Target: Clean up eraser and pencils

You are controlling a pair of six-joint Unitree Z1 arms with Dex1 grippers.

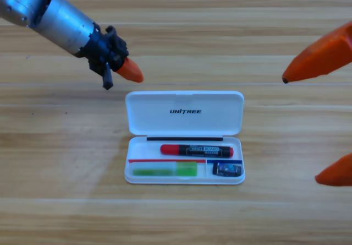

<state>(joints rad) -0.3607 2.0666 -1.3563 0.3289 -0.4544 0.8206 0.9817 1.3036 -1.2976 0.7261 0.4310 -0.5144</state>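
The white case (185, 101) lies open at the table's middle, lid folded back. In its tray, the red whiteboard marker with a black label lies along the upper slot. The pale green pencil (165, 171) rests in the lower left slot, and the small dark eraser (227, 169) sits in the lower right compartment. My left gripper (132, 71) hovers above and left of the lid, its orange jaws together, holding nothing. My right gripper (302, 129) shows large at the right edge, open, its two orange tips far apart and empty.
Bare wooden table (66, 201) surrounds the case on all sides. The grey left arm (49, 11) slants in from the top left corner.
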